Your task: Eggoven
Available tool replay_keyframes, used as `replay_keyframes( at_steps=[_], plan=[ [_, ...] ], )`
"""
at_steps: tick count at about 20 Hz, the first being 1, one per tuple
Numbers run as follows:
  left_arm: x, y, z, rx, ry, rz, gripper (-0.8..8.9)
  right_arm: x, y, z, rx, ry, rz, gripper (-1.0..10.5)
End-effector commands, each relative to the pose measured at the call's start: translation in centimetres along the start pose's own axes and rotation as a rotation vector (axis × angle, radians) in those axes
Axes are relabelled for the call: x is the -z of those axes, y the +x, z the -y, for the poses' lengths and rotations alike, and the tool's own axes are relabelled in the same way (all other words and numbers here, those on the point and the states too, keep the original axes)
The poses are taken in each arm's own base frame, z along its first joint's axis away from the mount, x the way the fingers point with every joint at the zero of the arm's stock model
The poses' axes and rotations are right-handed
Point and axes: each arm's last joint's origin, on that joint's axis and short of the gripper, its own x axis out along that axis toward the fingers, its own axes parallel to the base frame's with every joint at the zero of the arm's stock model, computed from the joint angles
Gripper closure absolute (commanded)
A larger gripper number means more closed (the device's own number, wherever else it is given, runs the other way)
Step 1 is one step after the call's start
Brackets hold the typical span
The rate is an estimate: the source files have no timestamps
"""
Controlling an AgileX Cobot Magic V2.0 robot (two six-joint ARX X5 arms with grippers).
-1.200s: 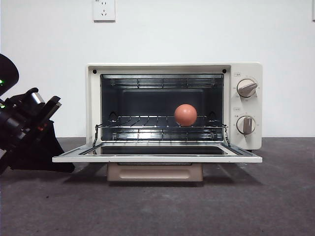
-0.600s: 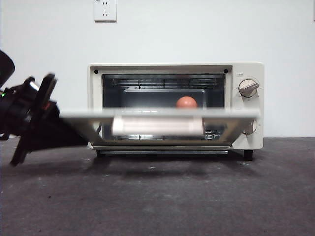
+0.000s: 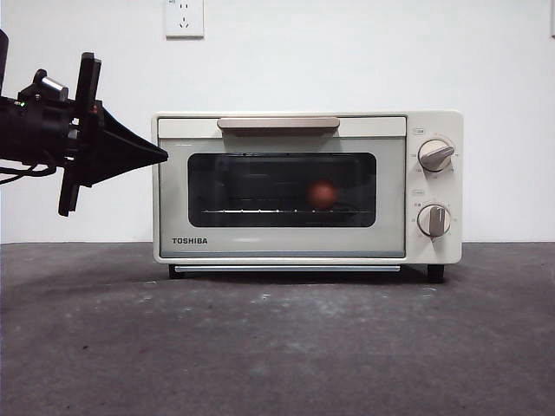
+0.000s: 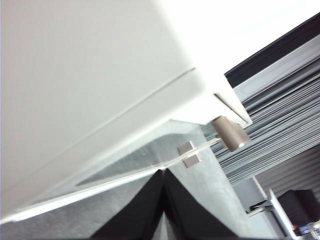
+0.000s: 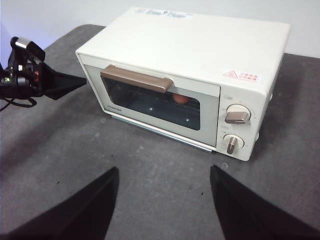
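Front view — egg [image 3: 323,194] dim behind oven [image 3: 286,243] glass | left gripper [image 3: 160,155] fingers pressed together | right gripper [image 5: 165,175] fingers spread

The left gripper [image 3: 160,155] reaches in level from the side, its two black jaws pressed together into a single point; the tip seems to sit just at the oven [image 3: 303,186]'s upper corner, though contact is unclear. The right gripper [image 5: 165,200] hangs high above the table, well back, jaws spread wide apart.
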Motion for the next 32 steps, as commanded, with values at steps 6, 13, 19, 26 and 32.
replay_keyframes(
  at_steps=[6,13,19,26,32],
  plan=[
    [-0.6,0.4,2.4,0.044,0.008,-0.006,8.06,-0.2,-0.3,-0.1,-0.005,-0.001,-0.003,6.5],
    [-0.2,-0.5,7.5,-0.045,0.147,-0.038,8.06,0.2,0.1,0.0,-0.003,-0.017,-0.023,6.5],
    [1.4,-2.5,12.2,-0.263,0.338,-0.059,8.06,2.9,3.4,0.3,-0.003,-0.017,-0.046,6.6],
    [2.5,-5.3,16.7,-0.373,0.491,-0.004,8.06,6.0,7.6,0.7,-0.066,-0.01,0.139,7.7],
    [2.9,-6.9,18.3,-0.354,0.51,0.022,8.06,8.1,9.7,1.0,-0.081,-0.01,0.219,9.4]
  ],
)
